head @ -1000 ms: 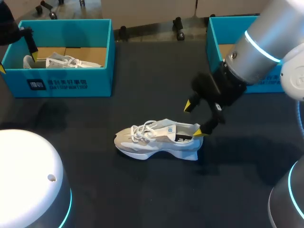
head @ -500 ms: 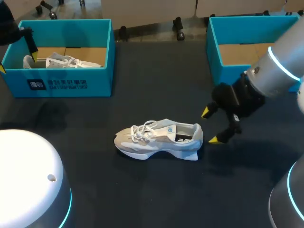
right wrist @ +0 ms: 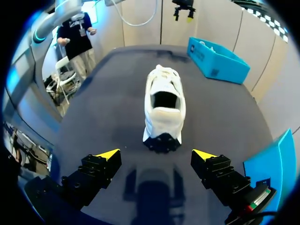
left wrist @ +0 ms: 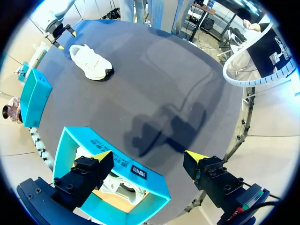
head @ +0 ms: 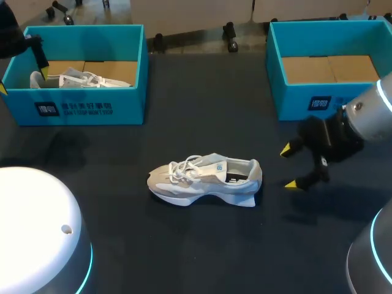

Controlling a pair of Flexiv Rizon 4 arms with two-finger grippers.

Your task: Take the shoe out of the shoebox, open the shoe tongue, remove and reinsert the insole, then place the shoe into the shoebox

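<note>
1. One white-and-beige shoe (head: 205, 179) stands on its sole on the black table (head: 184, 257), outside both boxes. Its toe points to the left shoebox's side and its heel to the right gripper (head: 288, 166).
2. Right gripper: fingers spread wide, nothing between them. It sits low over the table, near the heel but apart from it, just in front of the right shoebox (head: 294, 101).
3. Head view only: the right shoebox's brown cardboard floor shows. A second shoe (head: 79, 78) lies in the left shoebox (head: 131, 104).
4. Right wrist view only: the line of sight runs along the shoe from behind the heel. The collar opening is dark, with tongue and laces beyond it. Whether the insole is seated cannot be told.
5. Left gripper (left wrist: 149, 154): the head view gives only a dark part with yellow tips at the left shoebox's outer end. The left wrist view shows both fingers spread wide, holding nothing, above that box, with the second shoe under them.
6. Left wrist view also takes in the shoe far ahead on the table, the right gripper near it, and the right shoebox off to one side.
</note>
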